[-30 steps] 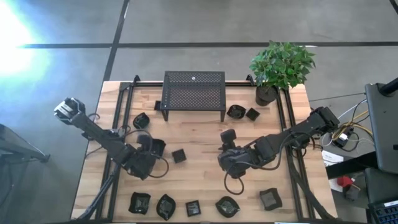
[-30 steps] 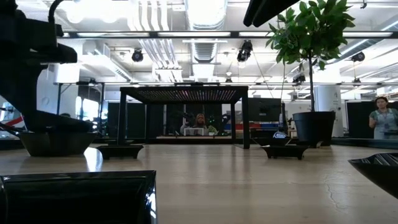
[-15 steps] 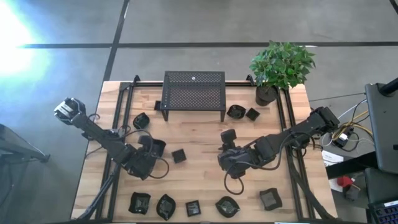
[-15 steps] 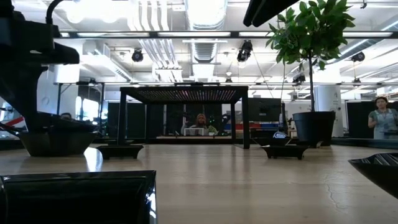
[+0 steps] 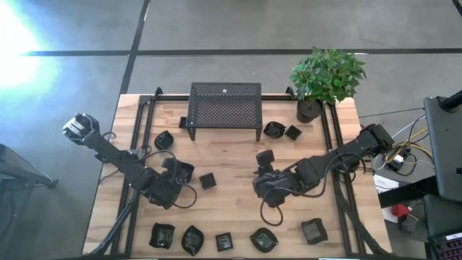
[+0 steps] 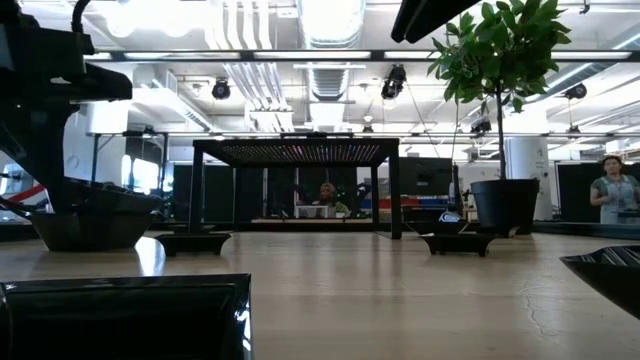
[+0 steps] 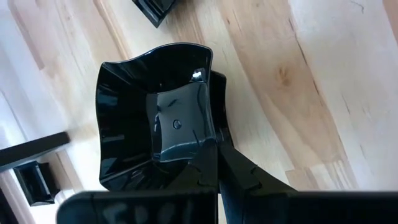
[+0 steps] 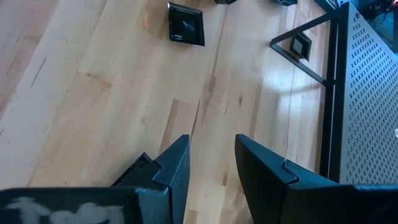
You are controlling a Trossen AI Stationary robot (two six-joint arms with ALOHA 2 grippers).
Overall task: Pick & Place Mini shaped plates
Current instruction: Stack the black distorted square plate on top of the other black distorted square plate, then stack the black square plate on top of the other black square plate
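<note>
While small black plates [image 5: 224,241] line the pale wood desk's [image 5: 231,155] near edge, left fingers [image 7: 208,155] clamp a wavy plate [image 7: 155,112] mid-left; right fingers [image 8: 177,165] stand parted, empty. Beyond: mesh stand [image 5: 224,108], potted plant [image 5: 325,76], grey floor [image 5: 216,29].

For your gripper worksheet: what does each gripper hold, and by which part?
The left gripper pinches a wavy-edged mini plate by its rim. The right gripper is open, holding nothing.
</note>
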